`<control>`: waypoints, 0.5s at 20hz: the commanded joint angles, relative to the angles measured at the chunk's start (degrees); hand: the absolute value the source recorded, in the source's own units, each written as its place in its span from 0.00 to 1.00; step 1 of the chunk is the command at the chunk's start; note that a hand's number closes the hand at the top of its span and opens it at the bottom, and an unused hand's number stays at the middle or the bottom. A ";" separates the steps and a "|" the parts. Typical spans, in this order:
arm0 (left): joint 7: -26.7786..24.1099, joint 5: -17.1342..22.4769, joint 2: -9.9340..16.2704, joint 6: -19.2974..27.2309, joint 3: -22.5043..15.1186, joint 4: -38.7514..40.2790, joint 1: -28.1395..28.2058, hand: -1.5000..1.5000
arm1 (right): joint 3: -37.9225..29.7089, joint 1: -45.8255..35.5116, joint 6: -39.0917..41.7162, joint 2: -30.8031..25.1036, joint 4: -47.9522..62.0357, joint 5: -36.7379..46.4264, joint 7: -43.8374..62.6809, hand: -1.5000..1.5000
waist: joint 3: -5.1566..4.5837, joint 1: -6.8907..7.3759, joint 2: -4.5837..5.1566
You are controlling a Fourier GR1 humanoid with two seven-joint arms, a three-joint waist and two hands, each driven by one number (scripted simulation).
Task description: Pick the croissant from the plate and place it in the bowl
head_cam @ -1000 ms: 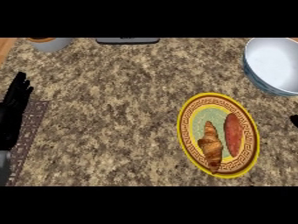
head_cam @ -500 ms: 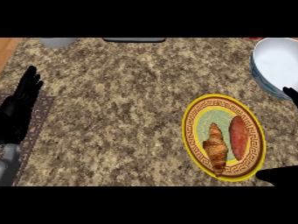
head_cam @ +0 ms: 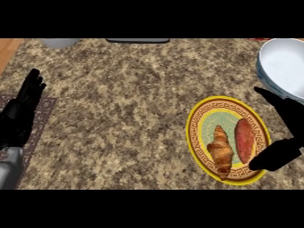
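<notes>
Presently the golden-brown croissant (head_cam: 220,151) lies lengthwise on the yellow-rimmed round plate (head_cam: 200,111), just left of the right hand (head_cam: 292,133). That hand is nearer, spread, holding nothing; the left hand (head_cam: 19,113) rests open.

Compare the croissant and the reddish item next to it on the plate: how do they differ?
The croissant is golden brown with ridged segments; the reddish item is smooth and plain red-orange. The croissant lies on the left half of the plate and reaches nearer its lower rim; the reddish item lies on the right half, closer to the right hand. Both are elongated, lie lengthwise side by side, and neither is held.
</notes>
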 commanded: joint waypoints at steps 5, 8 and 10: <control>0.52 -0.08 -0.88 -1.48 0.82 2.60 -2.15 0.50 | 5.45 -8.47 10.81 3.47 11.10 -7.47 8.41 0.00 | -0.04 -0.23 0.02; -0.34 0.84 0.51 -2.85 2.33 -1.19 3.08 0.50 | 7.08 -5.59 11.04 3.57 10.37 -8.56 8.50 0.00 | -0.01 -0.54 -0.37; 0.05 -1.59 -1.26 -0.64 0.98 -0.60 1.47 0.50 | 10.31 -7.77 10.59 5.94 12.17 -6.41 9.81 0.00 | 0.00 -0.59 -0.30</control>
